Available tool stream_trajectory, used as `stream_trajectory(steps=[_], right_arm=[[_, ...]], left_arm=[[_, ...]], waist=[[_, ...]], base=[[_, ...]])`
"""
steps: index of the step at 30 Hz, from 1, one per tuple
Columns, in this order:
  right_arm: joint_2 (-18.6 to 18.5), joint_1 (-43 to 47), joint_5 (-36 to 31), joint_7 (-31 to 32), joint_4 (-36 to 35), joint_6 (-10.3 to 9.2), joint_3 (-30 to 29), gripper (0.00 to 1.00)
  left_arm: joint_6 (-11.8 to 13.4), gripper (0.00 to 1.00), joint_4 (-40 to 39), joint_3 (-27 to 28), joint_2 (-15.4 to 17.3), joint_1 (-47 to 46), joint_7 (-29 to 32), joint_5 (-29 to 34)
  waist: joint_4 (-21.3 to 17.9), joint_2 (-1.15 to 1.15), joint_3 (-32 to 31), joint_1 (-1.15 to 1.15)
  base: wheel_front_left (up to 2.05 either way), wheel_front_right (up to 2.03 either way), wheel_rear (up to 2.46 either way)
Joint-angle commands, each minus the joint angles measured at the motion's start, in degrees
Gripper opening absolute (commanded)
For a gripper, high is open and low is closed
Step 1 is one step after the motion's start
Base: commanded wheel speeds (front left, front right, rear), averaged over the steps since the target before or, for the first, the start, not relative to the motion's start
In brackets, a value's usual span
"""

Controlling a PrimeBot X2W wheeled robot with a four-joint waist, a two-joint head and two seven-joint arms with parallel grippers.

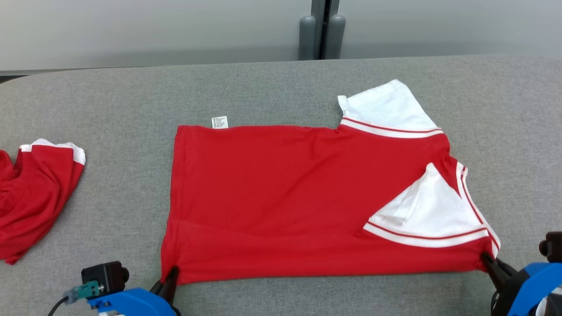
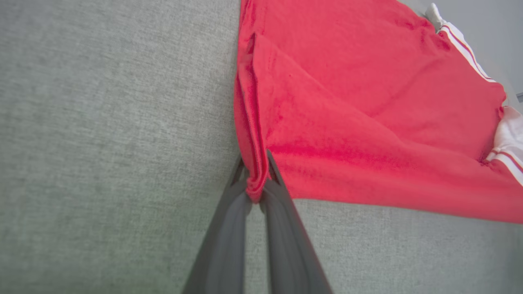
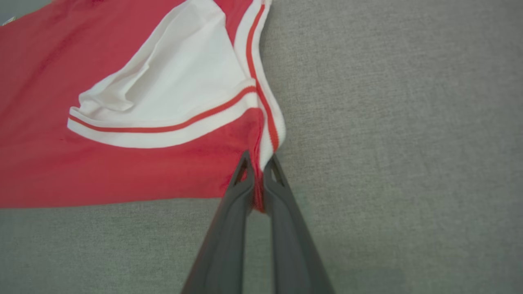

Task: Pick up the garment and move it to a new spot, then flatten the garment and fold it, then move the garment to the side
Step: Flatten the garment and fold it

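Note:
A red garment [image 1: 281,193] with white striped sleeves lies spread flat on the grey table, its near sleeve [image 1: 432,215] folded onto the body and its far sleeve [image 1: 386,109] sticking out at the back right. My left gripper [image 1: 170,276] is shut on the garment's near left corner [image 2: 255,179]. At the near right corner, by the white striped collar edge [image 3: 265,139], my right gripper [image 1: 486,259] is shut on the cloth [image 3: 258,163]. The near edge runs taut between the two grippers.
A second red and white garment [image 1: 30,193] lies bunched at the table's left edge. The grey padded table [image 1: 281,83] stretches back to a pale wall with two grey posts [image 1: 322,35]. Bare surface lies right of the garment.

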Motion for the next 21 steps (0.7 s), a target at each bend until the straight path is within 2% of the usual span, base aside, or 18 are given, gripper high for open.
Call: stream_trajectory(steps=[1,2,3,4,8,11,15,21], right_arm=[[-0.1,1.8,0.8,0.0,-0.5,0.01,-0.3,0.0],[-0.1,2.3,1.4,-0.1,-0.5,0.01,-0.1,0.17],[-0.1,2.7,2.1,-0.2,-0.2,0.01,-0.1,1.0],[-0.1,3.0,2.4,-0.3,0.1,0.01,0.1,1.0],[-0.1,1.8,1.8,-1.1,-0.5,0.02,0.7,1.0],[-0.1,-1.1,-0.9,-0.6,-2.6,0.02,1.0,1.0],[-0.1,-4.3,-3.4,0.5,-4.5,0.02,1.4,1.0],[-0.8,-14.3,-6.8,5.2,-6.4,0.02,4.5,1.0]], left_arm=[[1.0,0.0,-1.2,0.8,0.7,1.5,0.1,-0.6],[1.4,0.05,-1.8,0.7,0.6,2.4,0.6,-1.2],[1.2,0.49,-2.5,0.3,0.7,3.0,1.3,-1.5],[1.3,1.0,-3.0,0.2,0.7,3.4,1.7,-2.0],[2.4,1.0,-4.3,-0.2,1.4,3.3,2.4,-1.1],[3.7,1.0,-5.2,-0.4,3.1,1.7,2.9,0.8],[4.4,1.0,-6.5,-0.4,4.1,-0.1,4.0,1.9],[2.1,1.0,-5.3,-1.1,5.4,-10.3,8.4,3.8]], waist=[[0.2,0.0,0.0,0.0],[0.2,0.0,-0.1,0.0],[0.3,0.0,-0.1,0.0],[0.3,0.0,-0.1,0.0],[0.6,0.0,-0.1,0.0],[0.6,0.0,0.3,0.0],[0.9,0.0,0.5,0.0],[1.6,0.0,2.1,0.0]], base=[[0.0,0.0,0.0],[0.0,0.0,0.0],[0.0,0.0,0.0],[0.0,0.0,0.0],[0.0,0.0,0.0],[0.0,0.0,0.0],[0.0,0.0,0.0],[0.0,0.0,0.0]])
